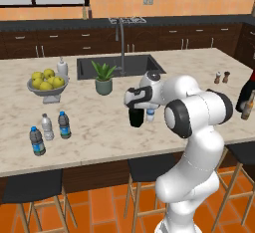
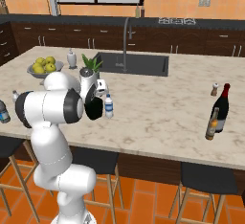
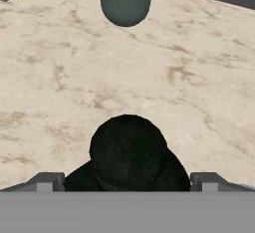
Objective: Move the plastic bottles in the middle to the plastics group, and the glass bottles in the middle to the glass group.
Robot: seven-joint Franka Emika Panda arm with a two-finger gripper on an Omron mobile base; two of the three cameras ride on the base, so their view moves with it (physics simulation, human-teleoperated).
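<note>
Black glass bottle [image 3: 128, 152] stands mid-desk [image 1: 99, 127], directly beneath the pincer [image 3: 127, 184], whose jaws touch it on either side. A clear white-capped bottle [image 2: 109, 106] stands just beside.

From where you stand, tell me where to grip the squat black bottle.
Grip the black bottle across its wide body, coming down from above. It stands upright between the gripper fingers, and its short neck looks too narrow for a steady hold. Mind the clear plastic bottle beside it.
</note>
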